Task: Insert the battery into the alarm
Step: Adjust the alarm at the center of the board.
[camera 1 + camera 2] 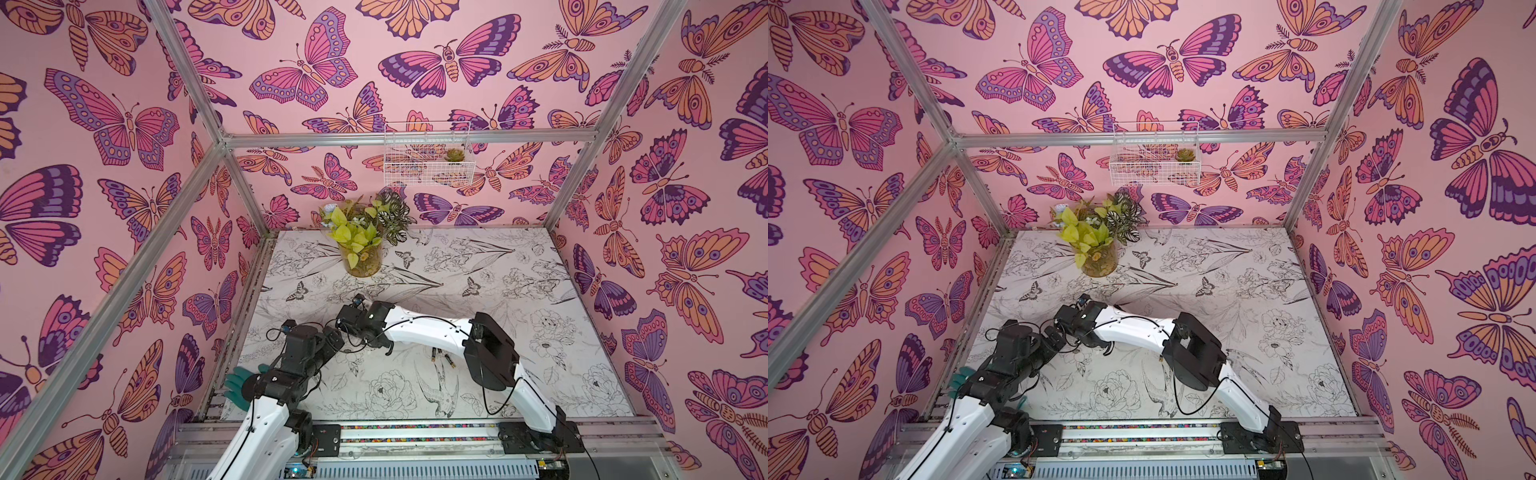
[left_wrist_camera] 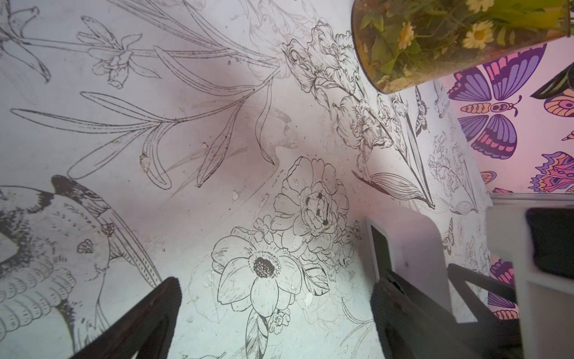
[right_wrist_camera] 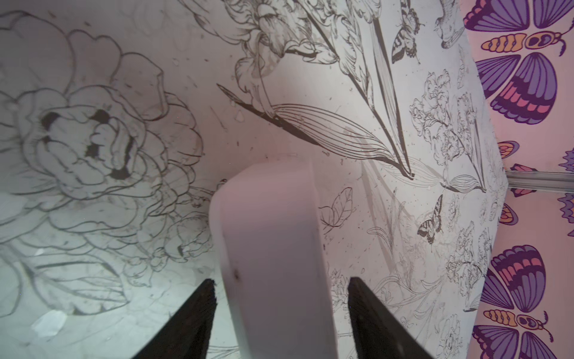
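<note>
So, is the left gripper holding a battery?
No, the left gripper is wide open, only the table showing between its jaws.

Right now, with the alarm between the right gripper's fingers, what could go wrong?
The alarm seems to stand on edge inside the open right gripper, unclamped; it may topple. A finger of the open left gripper sits close beside it and could knock it. The batteries lie under the right forearm, awkward to reach.
</note>
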{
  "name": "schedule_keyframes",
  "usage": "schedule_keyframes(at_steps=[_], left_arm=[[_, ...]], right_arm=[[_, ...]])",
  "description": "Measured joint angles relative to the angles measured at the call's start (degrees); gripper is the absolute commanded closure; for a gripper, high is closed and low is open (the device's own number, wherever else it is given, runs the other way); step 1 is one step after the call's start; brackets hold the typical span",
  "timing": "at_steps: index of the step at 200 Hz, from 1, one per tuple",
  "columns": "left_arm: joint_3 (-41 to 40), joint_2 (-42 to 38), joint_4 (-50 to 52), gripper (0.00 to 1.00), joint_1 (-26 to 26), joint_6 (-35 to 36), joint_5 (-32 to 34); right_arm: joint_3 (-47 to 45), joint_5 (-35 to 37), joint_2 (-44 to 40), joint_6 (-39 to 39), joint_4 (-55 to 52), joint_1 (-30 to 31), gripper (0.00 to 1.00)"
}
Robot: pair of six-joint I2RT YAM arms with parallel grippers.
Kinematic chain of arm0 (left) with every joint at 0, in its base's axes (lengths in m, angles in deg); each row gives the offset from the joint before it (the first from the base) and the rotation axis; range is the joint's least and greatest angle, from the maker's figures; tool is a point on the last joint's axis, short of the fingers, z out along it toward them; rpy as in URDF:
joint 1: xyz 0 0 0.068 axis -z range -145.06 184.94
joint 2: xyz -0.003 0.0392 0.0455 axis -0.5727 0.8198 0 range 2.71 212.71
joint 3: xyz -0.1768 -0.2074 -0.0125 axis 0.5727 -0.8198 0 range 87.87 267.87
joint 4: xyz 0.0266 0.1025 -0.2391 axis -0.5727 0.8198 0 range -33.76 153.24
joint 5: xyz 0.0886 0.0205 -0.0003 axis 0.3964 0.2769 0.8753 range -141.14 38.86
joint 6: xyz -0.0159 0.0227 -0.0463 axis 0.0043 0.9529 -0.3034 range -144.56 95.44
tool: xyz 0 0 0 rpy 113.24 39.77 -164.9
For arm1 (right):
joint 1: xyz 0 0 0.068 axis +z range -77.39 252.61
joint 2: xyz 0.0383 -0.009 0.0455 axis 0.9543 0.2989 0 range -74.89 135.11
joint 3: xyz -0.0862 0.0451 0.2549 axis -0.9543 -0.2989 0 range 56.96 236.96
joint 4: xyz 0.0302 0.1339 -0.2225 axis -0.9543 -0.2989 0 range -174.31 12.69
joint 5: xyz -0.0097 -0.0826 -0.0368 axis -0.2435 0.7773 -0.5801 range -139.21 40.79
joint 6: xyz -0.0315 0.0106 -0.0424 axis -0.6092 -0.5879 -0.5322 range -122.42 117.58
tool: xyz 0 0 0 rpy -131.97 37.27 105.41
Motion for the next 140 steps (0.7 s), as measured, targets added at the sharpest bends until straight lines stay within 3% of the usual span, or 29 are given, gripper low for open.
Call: schedule_keyframes(at_steps=[46, 83, 113, 140], left_arm=[[0.4, -0.8, 1.5, 0.04, 0.0, 0.4, 0.1], [3.2, 3.8, 0.9, 0.08, 0.0, 3.9, -3.7], [8.8, 13.7, -1.9, 0.34, 0.0, 9.2, -10.1], [13.1, 22.6, -5.7, 0.49, 0.0, 13.1, -14.2]], right_arm=[[-5.6, -4.1, -2.3, 1.3, 4.3, 0.6, 0.35], [-18.0, -9.6, -13.9, 3.1, 10.4, 0.6, 0.42], [-28.2, -14.5, -27.3, 5.7, 15.9, 0.5, 0.64], [-36.2, -18.2, -34.7, 8.5, 20.4, 0.2, 0.77]])
